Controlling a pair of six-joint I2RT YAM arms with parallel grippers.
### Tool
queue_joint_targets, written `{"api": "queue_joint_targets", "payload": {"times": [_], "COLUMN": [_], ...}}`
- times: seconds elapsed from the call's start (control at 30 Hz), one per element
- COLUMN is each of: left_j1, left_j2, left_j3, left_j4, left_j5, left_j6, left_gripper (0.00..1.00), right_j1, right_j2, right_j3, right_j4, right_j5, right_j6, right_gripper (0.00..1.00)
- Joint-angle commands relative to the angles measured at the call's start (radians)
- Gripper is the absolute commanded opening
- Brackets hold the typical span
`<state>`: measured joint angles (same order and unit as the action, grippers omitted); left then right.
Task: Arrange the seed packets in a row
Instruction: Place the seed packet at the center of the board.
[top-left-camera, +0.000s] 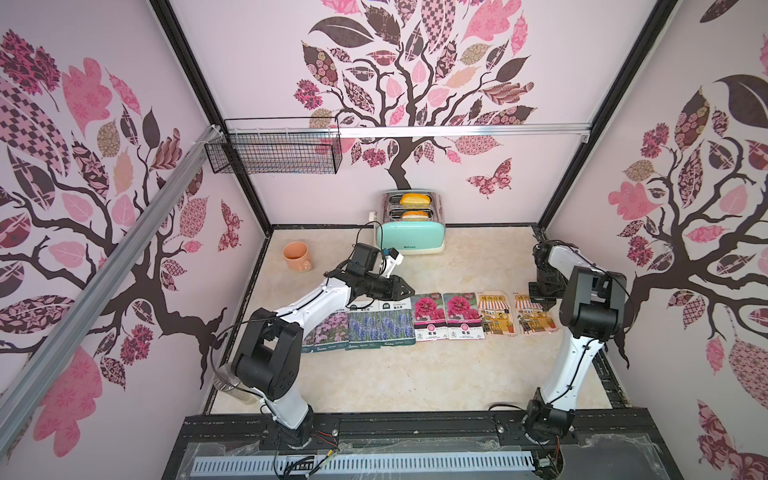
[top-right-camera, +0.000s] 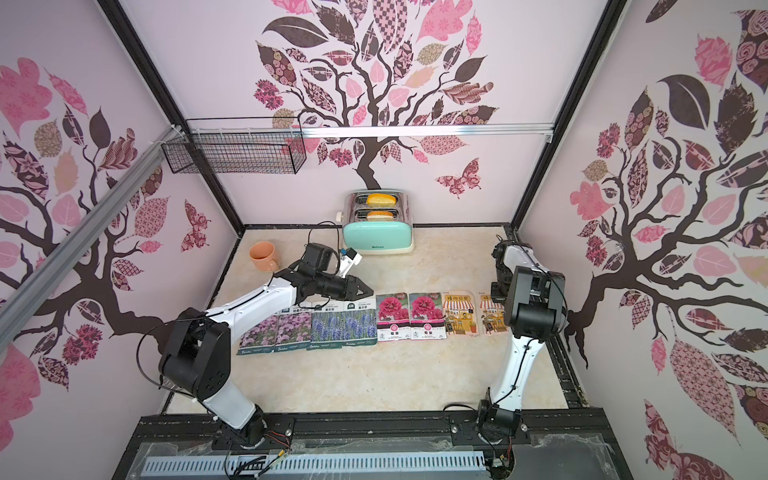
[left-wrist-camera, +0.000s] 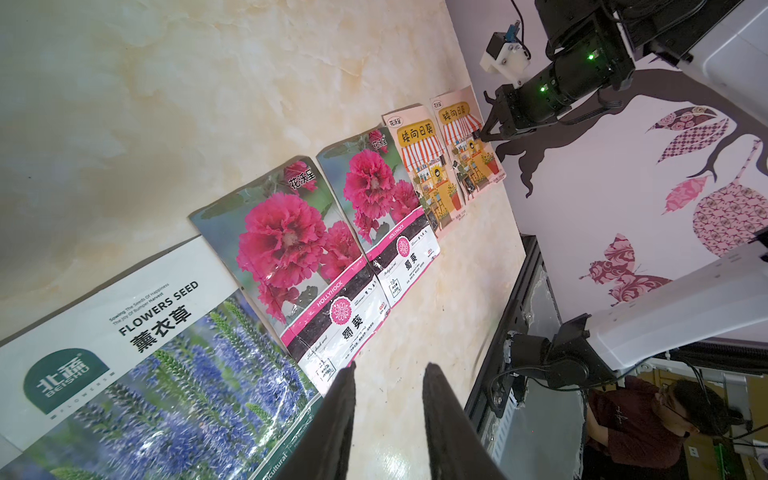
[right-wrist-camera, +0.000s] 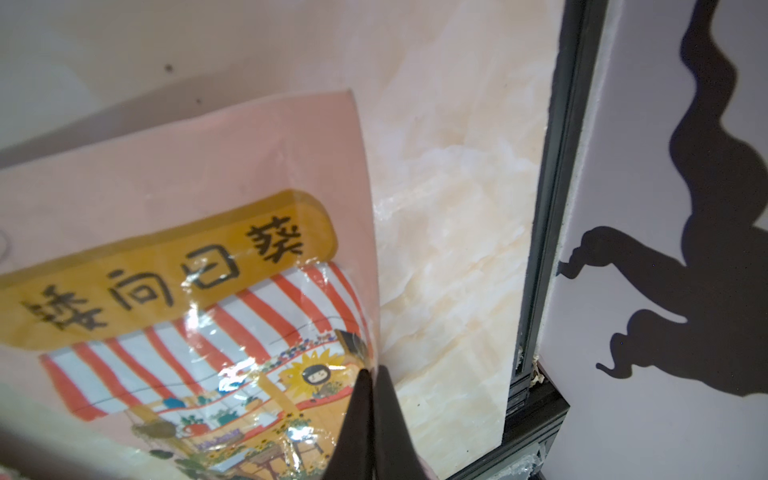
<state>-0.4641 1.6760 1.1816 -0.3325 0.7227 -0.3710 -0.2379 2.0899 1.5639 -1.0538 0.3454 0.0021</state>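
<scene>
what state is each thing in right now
seed packets, flat in a row
end orange packet, edge pinched
left gripper, open, empty
right gripper, shut on end orange packet
toaster, bread in both slots
mug, upright

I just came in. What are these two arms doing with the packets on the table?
Two robot arms are arranging seed packets in a row across the table. Eight are lined up side by side. The right gripper is shut on the edge of the last orange shopfront packet at the row's right end. The left gripper is open, holds nothing, and hovers by the lavender packets.
</scene>
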Motion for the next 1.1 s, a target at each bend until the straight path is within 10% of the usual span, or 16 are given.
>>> {"api": "queue_joint_targets", "payload": {"times": [0.0,1.07], "left_j1": [0.007,0.008], "left_j2": [0.007,-0.033], "left_j3": [0.012,-0.009], "left_j4": [-0.003,-0.003], "left_j5": [-0.005,-0.108], "left_j6": [0.001,0.018], "left_gripper": [0.32,0.36], "right_j1": [0.005,0.017], "right_j2": [-0.015,-0.174], "right_j3": [0.001,0.044], "right_j4": [-0.018,0.048], "right_j5": [0.003,-0.065], "right_j6": [0.013,0.025], "right_gripper": [0.11,0.52]}}
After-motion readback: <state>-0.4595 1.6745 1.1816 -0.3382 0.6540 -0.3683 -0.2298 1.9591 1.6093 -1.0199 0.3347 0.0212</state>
